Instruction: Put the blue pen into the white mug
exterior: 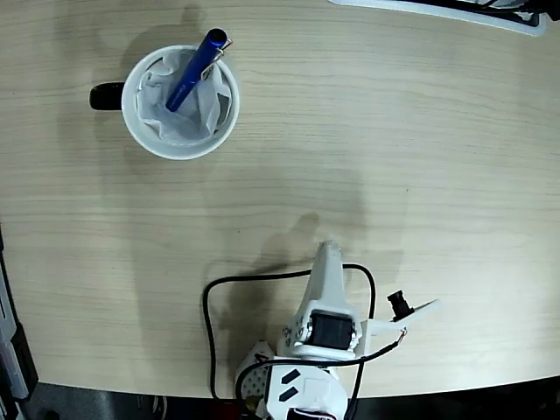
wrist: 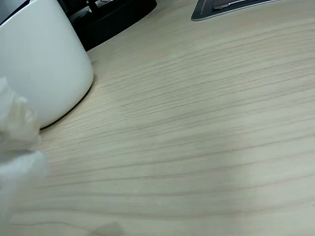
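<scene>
The white mug (exterior: 180, 102) stands at the far left of the table in the fixed view, its black handle (exterior: 106, 96) pointing left and crumpled white tissue inside. The blue pen (exterior: 196, 70) stands in the mug, leaning on the far rim with its silver clip end up. My gripper (exterior: 325, 254) is pulled back over the near edge of the table, far from the mug, its fingers drawn into one narrow tip with nothing held. The wrist view shows the mug's wall (wrist: 44, 64) at upper left and a blurred white finger (wrist: 17, 147) at the left edge.
A black cable (exterior: 210, 315) loops beside the arm's base (exterior: 302, 385). A white-edged flat object (exterior: 455, 13) lies at the table's far right edge, seen also as a dark slab (wrist: 221, 7) in the wrist view. Dark equipment (wrist: 113, 17) stands behind the mug.
</scene>
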